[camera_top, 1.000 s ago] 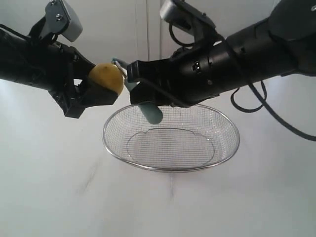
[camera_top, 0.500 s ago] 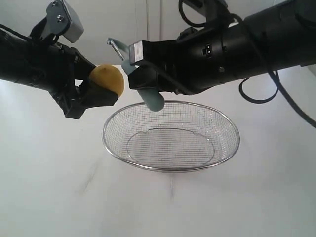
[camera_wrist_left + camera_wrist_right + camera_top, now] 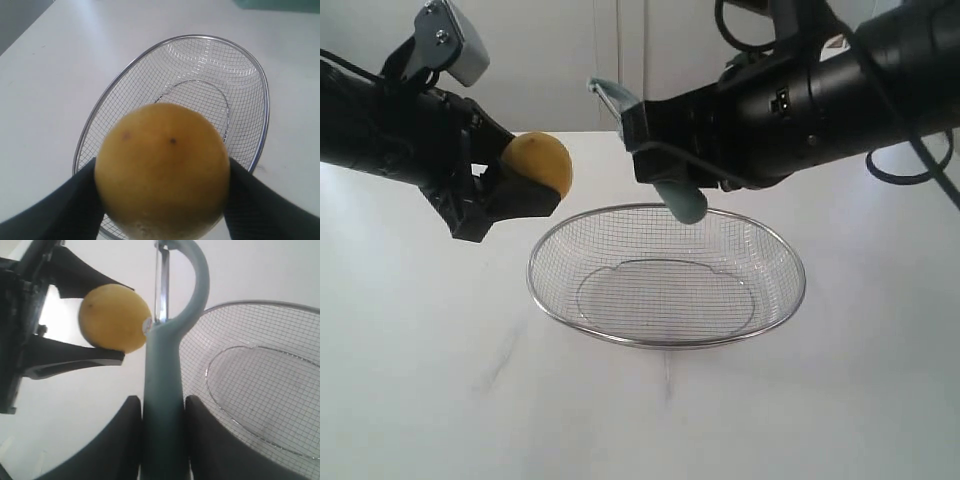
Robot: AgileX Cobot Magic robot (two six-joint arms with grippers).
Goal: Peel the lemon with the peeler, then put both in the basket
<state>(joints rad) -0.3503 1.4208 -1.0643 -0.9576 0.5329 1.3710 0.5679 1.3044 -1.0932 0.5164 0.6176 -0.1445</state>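
Exterior view: the left gripper [image 3: 520, 180] grasps the lemon [image 3: 538, 160] between its dark fingers and holds it in the air, up and to the left of the basket [image 3: 790, 300]. The basket sits on the white table [image 3: 420, 400], between the two arms. The right gripper [image 3: 655, 160] is clenched on the peeler [image 3: 687, 206]. The rounded teal handle end pokes out below the fingers, above the far rim of the basket, and the looped head sticks up towards the lemon. A clear gap separates the head from the fruit.

In the left wrist view the lemon fills the space between both black fingers [image 3: 50, 210], with the mesh basket lying below it on the table. In the right wrist view the fingers [image 3: 125, 440] press on either side of the peeler's handle. The metal blade [image 3: 161, 285] stands upright just beside the lemon, which bears a small pale sticker [image 3: 147, 325].
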